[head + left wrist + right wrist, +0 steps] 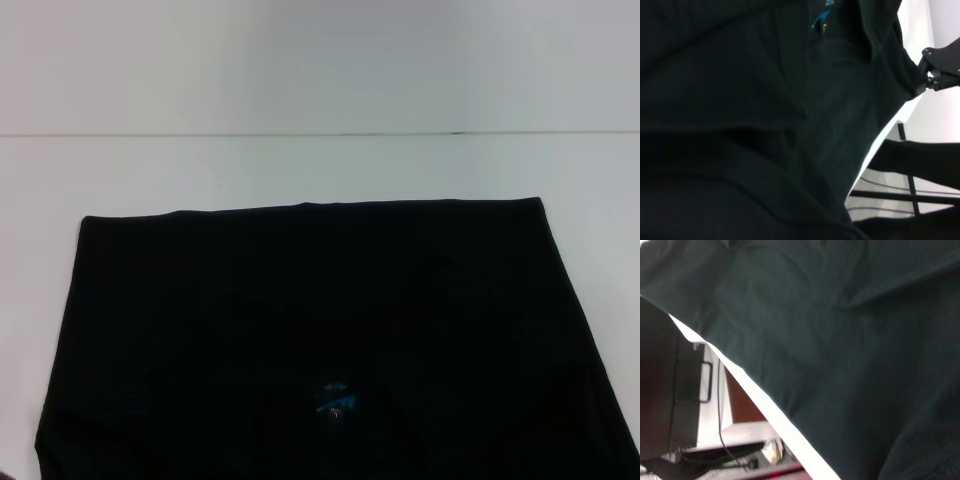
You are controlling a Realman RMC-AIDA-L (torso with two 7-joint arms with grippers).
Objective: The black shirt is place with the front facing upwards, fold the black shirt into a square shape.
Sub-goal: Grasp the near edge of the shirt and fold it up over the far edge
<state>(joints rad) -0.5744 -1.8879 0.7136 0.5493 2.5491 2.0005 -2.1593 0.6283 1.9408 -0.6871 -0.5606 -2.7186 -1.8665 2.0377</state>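
Black cloth fills the lower half of the head view: the black shirt point(320, 320) lies spread flat on the white table point(320, 165), its straight far edge running across the middle of the frame from left to right and its sides running off the bottom edge. A small blue neck label point(333, 398) shows low in the frame, a little right of centre, so the collar end lies nearest the robot. Small lettering can be made out on the label.

In the left wrist view the shirt point(755, 120) covers most of the frame in soft folds, with the blue label point(821, 19) near the top edge. At the right edge of that frame a black metal part, the right gripper point(940, 67), is at the hem of the cloth; whether its fingers are open or closed cannot be told.

In the right wrist view the shirt point(840, 350) drapes over the table's white edge point(765, 410). The left gripper is not seen in any view.
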